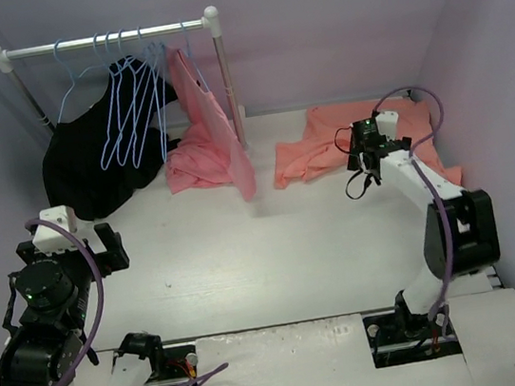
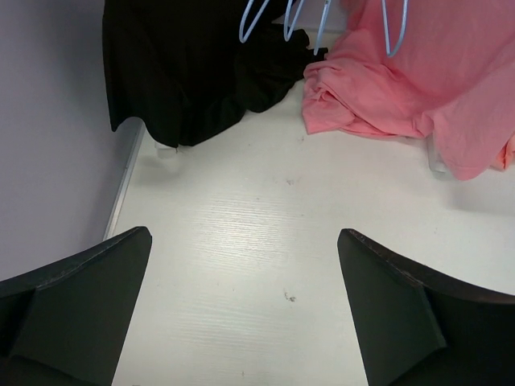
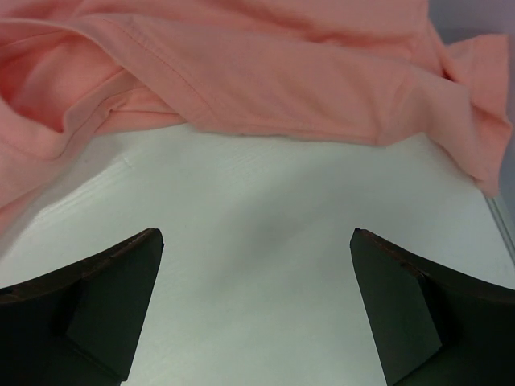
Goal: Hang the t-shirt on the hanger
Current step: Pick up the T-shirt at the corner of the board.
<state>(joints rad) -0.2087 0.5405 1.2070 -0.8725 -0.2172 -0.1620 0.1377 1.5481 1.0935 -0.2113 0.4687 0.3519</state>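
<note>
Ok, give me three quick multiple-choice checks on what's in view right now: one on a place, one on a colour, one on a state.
1. Where is the t-shirt nearest the right fingers?
A. lying on the table, far right
B. hung on a hanger
C. at the table's near edge

2. What colour is the garment under the left half of the rack?
A. pink
B. black
C. white

3. How are the right fingers?
A. shut on the t-shirt
B. shut on a hanger
C. open, holding nothing

Answers:
1 A: the top view shows it crumpled on the table just beyond those fingers.
2 B: it is plainly black in both the top and left wrist views.
3 C: the right wrist view shows only bare table between the spread fingers.
</note>
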